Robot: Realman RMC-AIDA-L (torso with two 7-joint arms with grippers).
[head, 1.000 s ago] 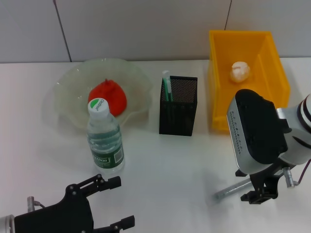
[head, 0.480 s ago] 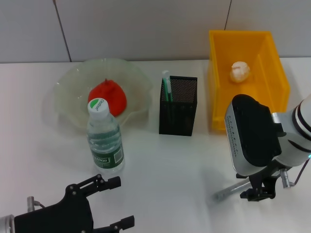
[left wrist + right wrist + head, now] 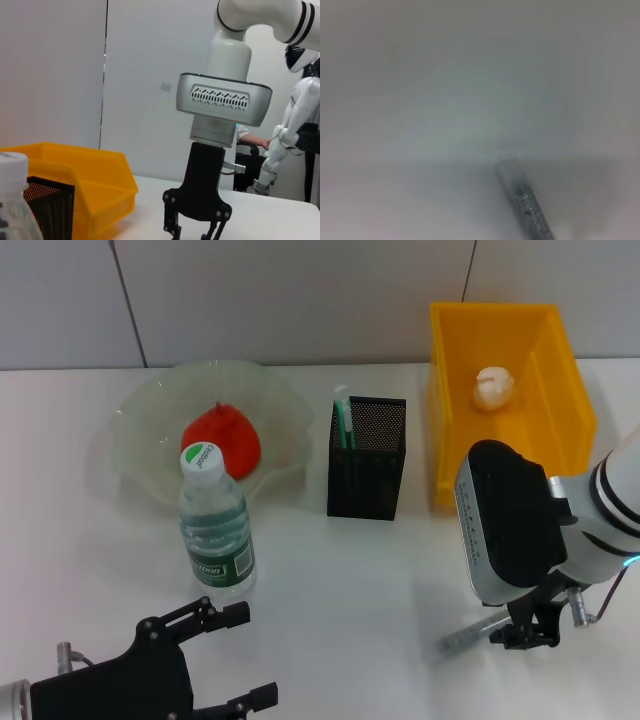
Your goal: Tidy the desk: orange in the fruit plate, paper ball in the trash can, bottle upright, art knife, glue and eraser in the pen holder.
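The orange (image 3: 222,438) lies in the fruit plate (image 3: 140,410). The bottle (image 3: 215,530) stands upright in front of the plate. In the trash can (image 3: 560,370) sits the paper ball (image 3: 493,387). A green-and-white stick pokes out of the pen holder (image 3: 367,465). A slim silver rod (image 3: 465,638), which looks like the art knife, lies on the table at the front right. My right gripper (image 3: 525,632) is down over one end of it, fingers apart. The left gripper (image 3: 250,655) rests open at the front left. The eraser is out of view.
The table top is white, with a pale wall behind it. In the left wrist view the right gripper (image 3: 195,232) hangs low beyond the trash can (image 3: 95,185) and pen holder (image 3: 47,205). The right wrist view shows the rod (image 3: 525,205) close up on the table.
The right arm has shifted slightly left and sunk lower over the silver rod. The rod, the left arm and the other things have stayed put.
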